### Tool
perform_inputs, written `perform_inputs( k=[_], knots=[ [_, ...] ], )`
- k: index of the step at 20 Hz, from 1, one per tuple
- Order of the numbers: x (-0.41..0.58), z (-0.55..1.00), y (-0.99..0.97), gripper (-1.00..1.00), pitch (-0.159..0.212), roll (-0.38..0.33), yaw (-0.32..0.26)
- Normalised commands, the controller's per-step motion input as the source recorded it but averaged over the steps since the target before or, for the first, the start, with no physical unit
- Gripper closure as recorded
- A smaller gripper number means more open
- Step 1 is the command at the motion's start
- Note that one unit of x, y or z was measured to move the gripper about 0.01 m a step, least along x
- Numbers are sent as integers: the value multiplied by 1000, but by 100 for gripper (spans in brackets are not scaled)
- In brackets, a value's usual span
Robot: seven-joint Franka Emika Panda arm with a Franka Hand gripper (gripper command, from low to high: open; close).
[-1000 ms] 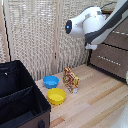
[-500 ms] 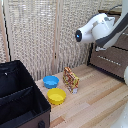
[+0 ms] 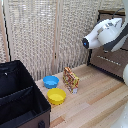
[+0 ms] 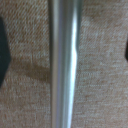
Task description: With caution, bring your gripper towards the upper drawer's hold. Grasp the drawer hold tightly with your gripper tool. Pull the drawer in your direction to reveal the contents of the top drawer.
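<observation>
**Tool straddling the top drawer's bar, not yet closed**

Exterior view. Backdrop is a woven reed screen over a light plank floor. Dark-framed dresser sits at the exterior view's right edge, mostly cut off; a brown drawer front with a faint bar shows below the arm. White robot arm is reaching in toward the dresser, its bulk covering the upper drawer, so neither tool nor hold can be made out from here. On the floor, well apart from the dresser: blue bowl, yellow bowl, a patterned snack bag standing upright, and a black fabric bin at the exterior view's left.

Wrist view. The drawer hold, a silver bar, runs straight through the frame against the brown grainy upper drawer. Image is blurred. Dark finger at one edge, a sliver of the other at the opposite edge. The tool is spread wide, bar centred between the fingers, gripping nothing. Likely lined up so for a square pinch. Depth of the fingers past the bar cannot be judged.
</observation>
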Motion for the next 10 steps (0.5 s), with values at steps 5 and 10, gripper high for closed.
perform_inputs(
  k=[5, 10],
  knots=[
    [0, 0, -43, 100, 0, 0, 0],
    [0, 0, -159, 100, 0, 1, -3]
  ],
)
